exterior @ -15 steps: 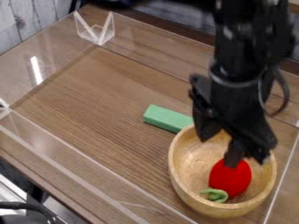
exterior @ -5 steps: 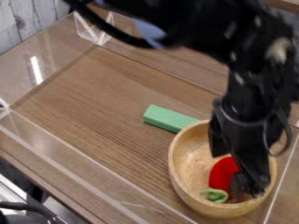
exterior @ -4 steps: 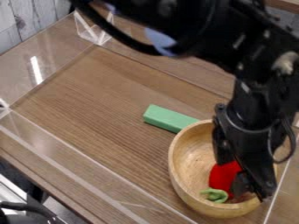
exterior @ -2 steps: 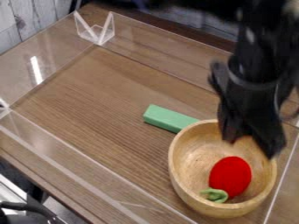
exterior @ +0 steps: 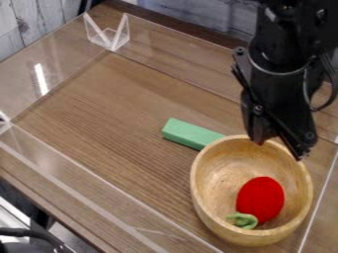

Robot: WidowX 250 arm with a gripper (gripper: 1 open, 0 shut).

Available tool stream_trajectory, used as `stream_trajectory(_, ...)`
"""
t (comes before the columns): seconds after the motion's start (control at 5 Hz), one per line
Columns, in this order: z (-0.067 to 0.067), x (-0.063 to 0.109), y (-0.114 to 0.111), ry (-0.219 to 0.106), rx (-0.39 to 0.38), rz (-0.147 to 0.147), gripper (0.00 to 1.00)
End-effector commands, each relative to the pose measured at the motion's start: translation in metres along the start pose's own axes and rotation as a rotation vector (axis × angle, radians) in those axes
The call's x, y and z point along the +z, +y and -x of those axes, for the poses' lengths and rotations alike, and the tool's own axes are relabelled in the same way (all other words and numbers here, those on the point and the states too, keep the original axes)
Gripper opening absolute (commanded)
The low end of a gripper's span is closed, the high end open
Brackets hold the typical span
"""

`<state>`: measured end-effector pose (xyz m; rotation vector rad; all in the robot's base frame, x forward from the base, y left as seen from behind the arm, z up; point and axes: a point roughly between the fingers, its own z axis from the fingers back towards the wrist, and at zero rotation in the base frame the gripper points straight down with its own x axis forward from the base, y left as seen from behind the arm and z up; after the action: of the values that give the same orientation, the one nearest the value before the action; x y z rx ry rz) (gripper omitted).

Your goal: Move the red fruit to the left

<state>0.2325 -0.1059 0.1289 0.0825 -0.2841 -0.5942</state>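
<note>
The red fruit (exterior: 259, 198) lies inside the wooden bowl (exterior: 203, 178) at the front right, with its light green stem (exterior: 242, 220) turned toward the near rim. My gripper (exterior: 283, 144) hangs above the bowl's far rim, clear of the fruit and pointing steeply down. Its dark fingers (exterior: 303, 146) stand slightly apart with nothing between them.
A flat green block (exterior: 191, 132) lies on the wooden table just left of the bowl. Clear acrylic walls (exterior: 40, 79) border the table on the left and front. A small clear stand (exterior: 106, 32) sits at the back left.
One second ago my gripper was down in the bowl at the red fruit. It has since risen out without it. The fruit still lies in the bowl.
</note>
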Motion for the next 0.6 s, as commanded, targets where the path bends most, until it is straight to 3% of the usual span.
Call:
stream_trajectory(0.0, -0.006, -0.002, 0.002, -0.021, -0.039, 0.029, 0.0)
stream_trajectory(0.4, -0.019, -0.017, -0.017, 0.025, -0.085, 0.076, 0.0)
